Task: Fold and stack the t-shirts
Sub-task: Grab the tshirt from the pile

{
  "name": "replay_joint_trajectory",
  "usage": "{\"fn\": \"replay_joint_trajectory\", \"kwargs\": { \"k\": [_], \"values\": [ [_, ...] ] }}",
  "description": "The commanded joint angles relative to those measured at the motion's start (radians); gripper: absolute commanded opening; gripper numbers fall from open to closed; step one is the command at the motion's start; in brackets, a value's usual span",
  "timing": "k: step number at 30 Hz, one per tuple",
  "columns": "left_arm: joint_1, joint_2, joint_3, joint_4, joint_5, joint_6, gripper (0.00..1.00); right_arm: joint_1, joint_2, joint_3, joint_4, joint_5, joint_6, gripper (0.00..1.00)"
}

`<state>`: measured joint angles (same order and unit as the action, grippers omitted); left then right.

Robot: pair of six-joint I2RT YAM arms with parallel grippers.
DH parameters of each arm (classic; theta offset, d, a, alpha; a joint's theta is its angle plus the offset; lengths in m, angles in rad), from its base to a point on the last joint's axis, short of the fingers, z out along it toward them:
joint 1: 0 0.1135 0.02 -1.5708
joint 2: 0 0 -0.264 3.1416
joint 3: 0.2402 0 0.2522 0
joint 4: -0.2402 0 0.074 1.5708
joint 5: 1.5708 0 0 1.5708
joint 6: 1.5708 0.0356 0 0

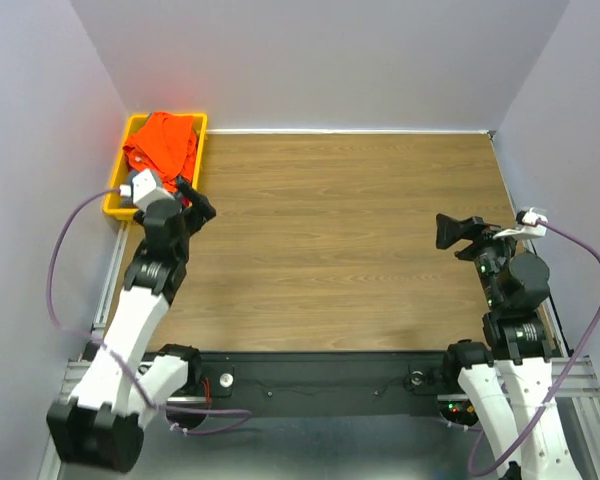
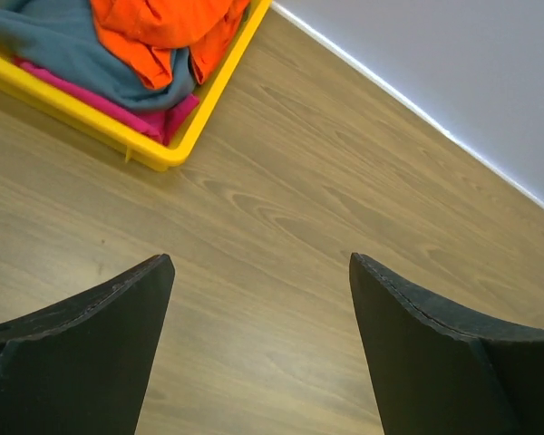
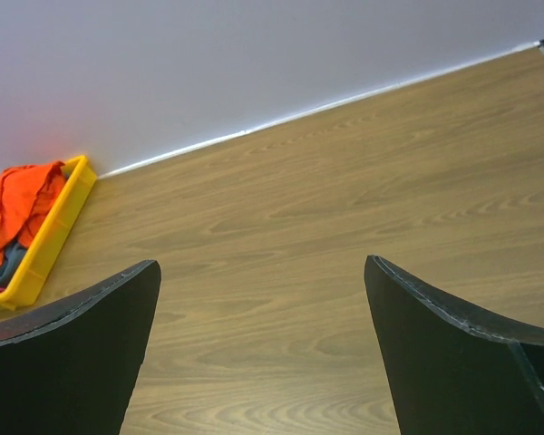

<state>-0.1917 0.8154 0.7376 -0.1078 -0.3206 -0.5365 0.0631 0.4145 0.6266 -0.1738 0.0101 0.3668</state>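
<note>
Pale walls (image 1: 330, 60) box in a wood-grain table (image 1: 360, 260), with no garment laid out on it. At the far left corner a yellow bin (image 1: 201, 135) holds the t-shirts in a loose heap: the orange t-shirt (image 1: 163, 140) is mounded on top, the grey-blue shirt (image 2: 63, 54) lies beneath it, and a strip of magenta cloth (image 2: 154, 118) is pressed against the bin's inner wall. None is folded, so the job appears not to have started.

Just beside the bin's near end, the left gripper (image 2: 261, 261) hangs over bare wood with its fingers spread wide and nothing between them. Well apart, near the table's right edge, the right gripper (image 3: 261, 265) points left across the table, its fingers also spread wide and empty.

The likely next step is a reach into the bin, and the heap is the hazard. The shirts overlap, so a deep pinch could bring up two at once, while a shallow one on a loose orange fold could let the cloth slip free partway out. A finger catching the bin's rim could shove or tip the light tray. A shirt lifted by its bunched middle could land crumpled, making a clean fold harder.
</note>
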Motion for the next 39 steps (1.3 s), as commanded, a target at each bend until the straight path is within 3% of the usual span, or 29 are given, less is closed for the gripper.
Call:
{"fn": "replay_joint_trajectory", "kwargs": {
  "k": [1,8,14,19,27,29,33,34,38,39],
  "values": [
    [0.064,0.166,0.124,0.126,0.006,-0.005,0.89,0.014,-0.031,-0.024,0.025,-0.005,0.047,1.0],
    [0.214,0.557,0.359,0.212,0.008,-0.033,0.88,0.035,-0.068,-0.1,0.025,-0.044,0.109,1.0],
    [0.268,0.799,0.54,0.221,0.006,-0.023,0.89,0.049,-0.082,-0.139,0.025,-0.021,0.118,1.0],
    [0.294,0.936,0.64,0.201,-0.008,-0.014,0.88,0.052,-0.074,-0.159,0.023,-0.016,0.121,1.0],
    [0.305,1.103,0.786,0.172,-0.038,0.032,0.76,0.052,-0.054,-0.163,0.02,-0.021,0.126,1.0],
    [0.304,1.126,0.799,0.168,-0.041,0.036,0.66,0.05,-0.051,-0.159,0.02,-0.024,0.129,1.0],
    [0.305,1.14,0.795,0.168,-0.043,0.044,0.58,0.052,-0.043,-0.151,0.017,-0.027,0.124,1.0],
    [0.305,1.14,0.79,0.168,-0.041,0.05,0.48,0.052,-0.042,-0.146,0.016,-0.027,0.123,1.0],
    [0.305,1.13,0.777,0.171,-0.054,0.069,0.33,0.05,-0.04,-0.139,0.014,-0.03,0.121,1.0],
    [0.304,1.124,0.77,0.174,-0.055,0.081,0.23,0.052,-0.04,-0.134,0.013,-0.032,0.119,1.0]
  ]
}}
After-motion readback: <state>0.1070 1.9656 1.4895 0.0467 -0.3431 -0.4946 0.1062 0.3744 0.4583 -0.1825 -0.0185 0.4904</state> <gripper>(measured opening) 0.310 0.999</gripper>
